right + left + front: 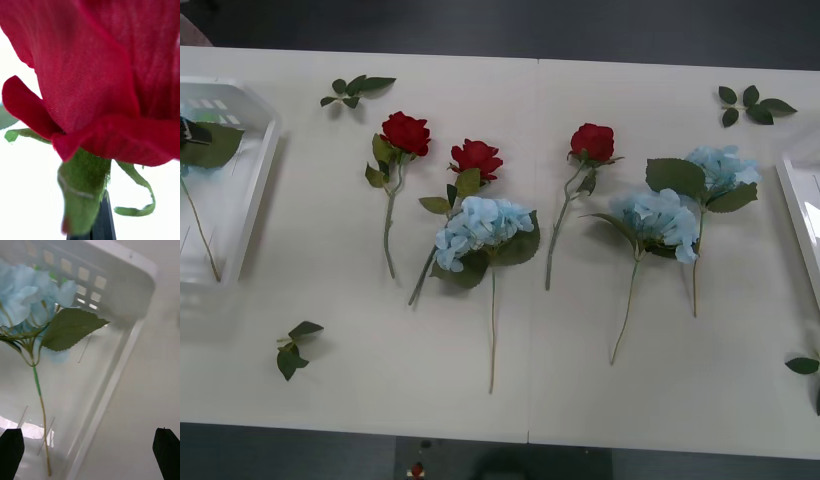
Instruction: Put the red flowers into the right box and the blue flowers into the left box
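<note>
Your left gripper sits over the left box, fingers spread; one blue flower lies inside. Right gripper: a red rose close up, finger state unreadable. Three red flowers lie right of the left box.

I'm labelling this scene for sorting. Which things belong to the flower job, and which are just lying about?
Job:
red flowers
blue flowers
left box
right box

Lying about:
loose leaf sprigs
</note>
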You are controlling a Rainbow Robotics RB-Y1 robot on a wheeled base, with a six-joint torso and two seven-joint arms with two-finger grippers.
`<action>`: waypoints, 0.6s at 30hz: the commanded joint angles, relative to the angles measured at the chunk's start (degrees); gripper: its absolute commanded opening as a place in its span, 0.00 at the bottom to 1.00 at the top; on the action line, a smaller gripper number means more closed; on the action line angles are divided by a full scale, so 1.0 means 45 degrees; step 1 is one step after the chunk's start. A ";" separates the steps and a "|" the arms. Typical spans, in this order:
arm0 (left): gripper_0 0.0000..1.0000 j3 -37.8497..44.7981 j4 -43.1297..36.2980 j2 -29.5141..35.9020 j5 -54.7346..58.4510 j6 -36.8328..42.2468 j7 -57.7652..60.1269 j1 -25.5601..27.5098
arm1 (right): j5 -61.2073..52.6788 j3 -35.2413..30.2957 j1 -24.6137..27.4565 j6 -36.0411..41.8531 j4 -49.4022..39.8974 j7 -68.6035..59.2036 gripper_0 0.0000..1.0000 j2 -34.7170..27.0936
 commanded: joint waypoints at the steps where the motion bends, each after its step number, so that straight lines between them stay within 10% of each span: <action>1: 1.00 0.0011 -0.1582 0.0441 0.0272 -0.0068 -0.0157 -0.0458 | -0.0126 0.0019 -0.1532 -0.0130 0.2113 0.1753 0.00 -0.0656; 18: 1.00 0.0011 -0.3867 -0.2821 -0.2658 -0.0264 0.0077 -0.0634 | 0.0167 0.1562 -0.5301 -0.4056 1.0433 0.7066 0.00 -0.0558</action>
